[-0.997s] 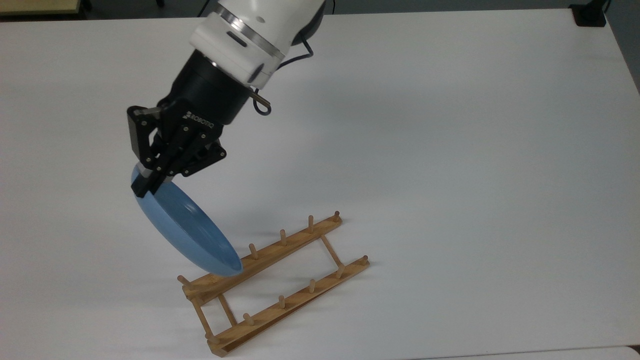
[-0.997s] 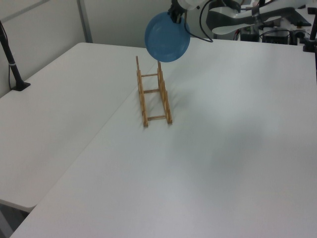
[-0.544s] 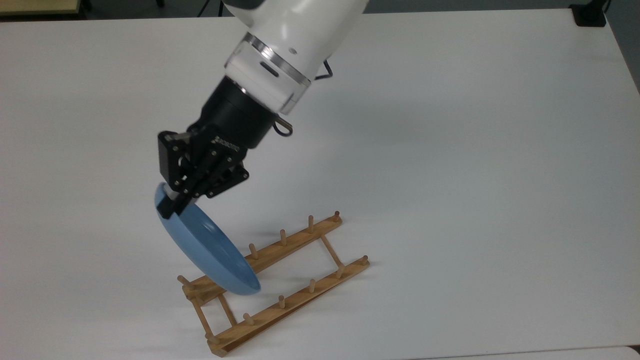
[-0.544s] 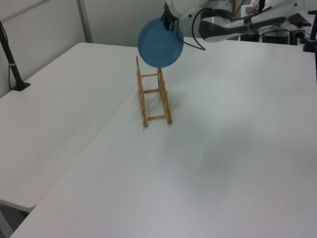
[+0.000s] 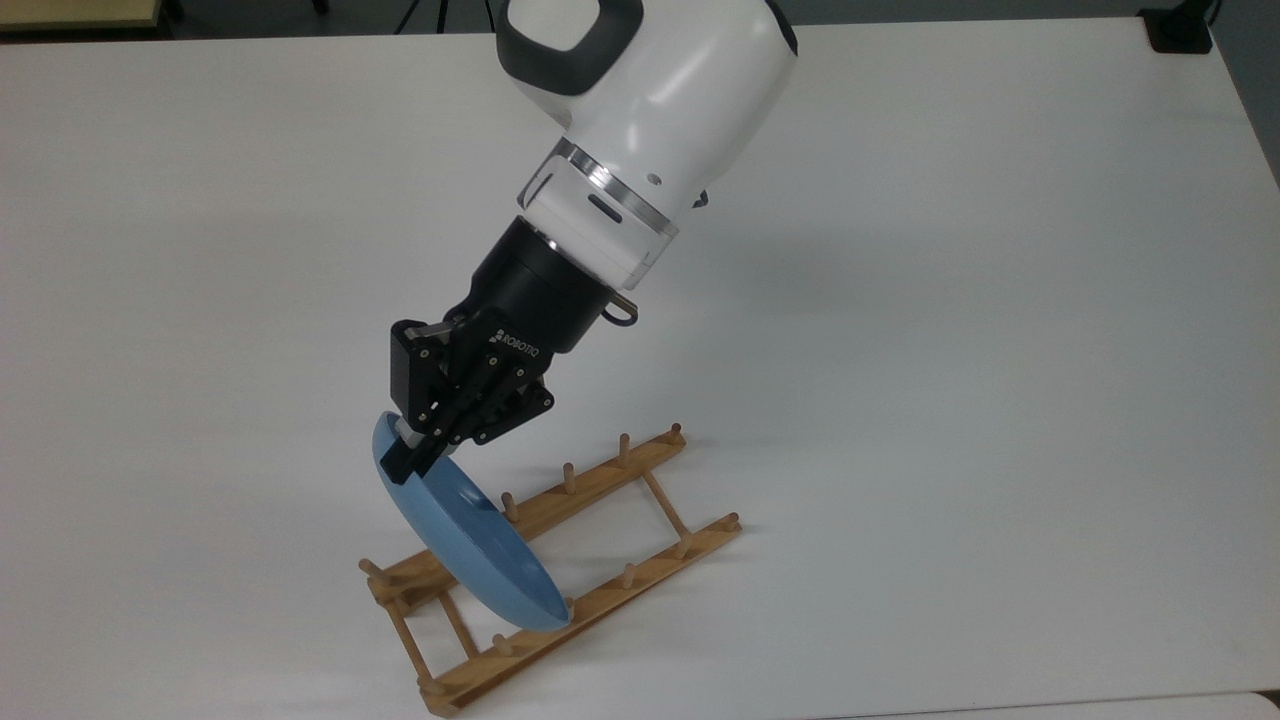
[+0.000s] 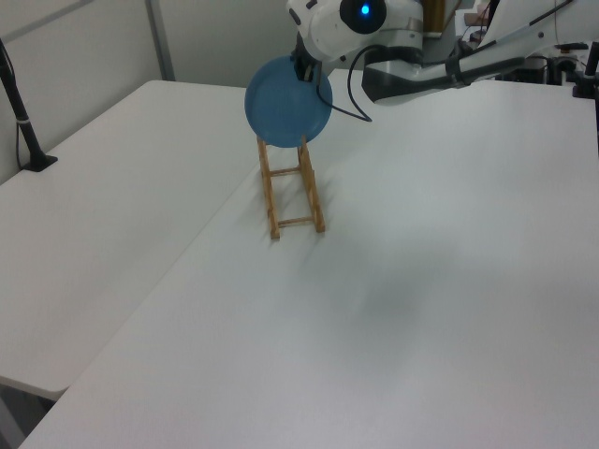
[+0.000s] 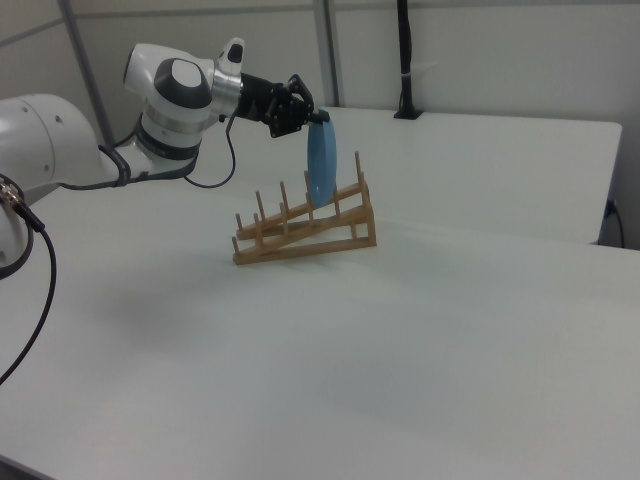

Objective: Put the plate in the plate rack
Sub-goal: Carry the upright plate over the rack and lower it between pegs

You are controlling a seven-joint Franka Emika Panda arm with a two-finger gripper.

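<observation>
My gripper is clamped on the upper rim of the plate, which hangs below it, held nearly on edge. Directly beneath the tool lies the plate rack on the white table. In the top view the plate's lower edge overlaps the rack between its two rails, toward the top view's left end; I cannot tell whether it touches.
</observation>
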